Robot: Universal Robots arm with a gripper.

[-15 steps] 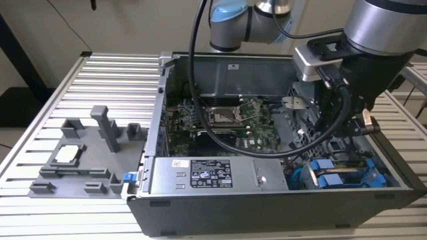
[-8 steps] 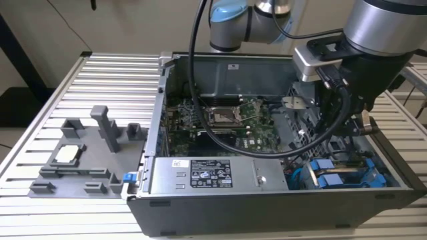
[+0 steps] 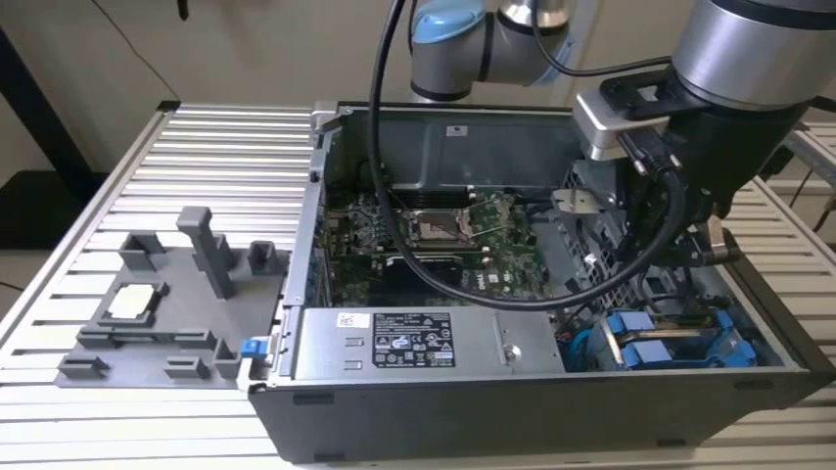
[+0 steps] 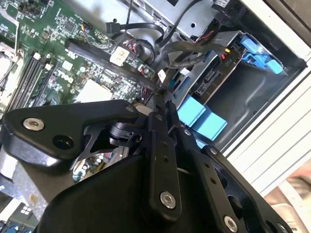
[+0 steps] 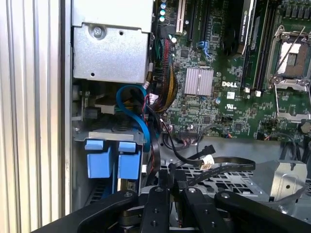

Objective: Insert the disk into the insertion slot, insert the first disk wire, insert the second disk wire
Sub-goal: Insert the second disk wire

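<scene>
Since the disk (image 4: 210, 81) sits in the insertion slot (image 3: 725, 345) at the 4 o'clock corner of the computer case (image 3: 313, 392) in the exterior view, with its blue tabs (image 5: 109, 162) facing out of the bay, the step in hand looks to be a wire rather than the drive. The gripper (image 4: 164, 97) hangs low inside the case, close to those tabs. Its jaws are drawn almost together on what appears to be the dark end of a disk wire (image 5: 155, 143); which of the two wires it is I cannot tell.

To do this well, I judge that the plug must meet the drive's socket square, because a tilted plug would likely jam or skid off the carrier. The push should run straight along the socket's axis, gently, with the grip firm enough that the plug does not twist between the jaws. Cables crowd this corner: a loose cable (image 5: 206, 162) with a pale connector lies just beside the gripper and could snag. The power-supply box (image 3: 418, 343), at 9 o'clock of the disk in the exterior view, stands near enough to limit any sideways swing.
</scene>
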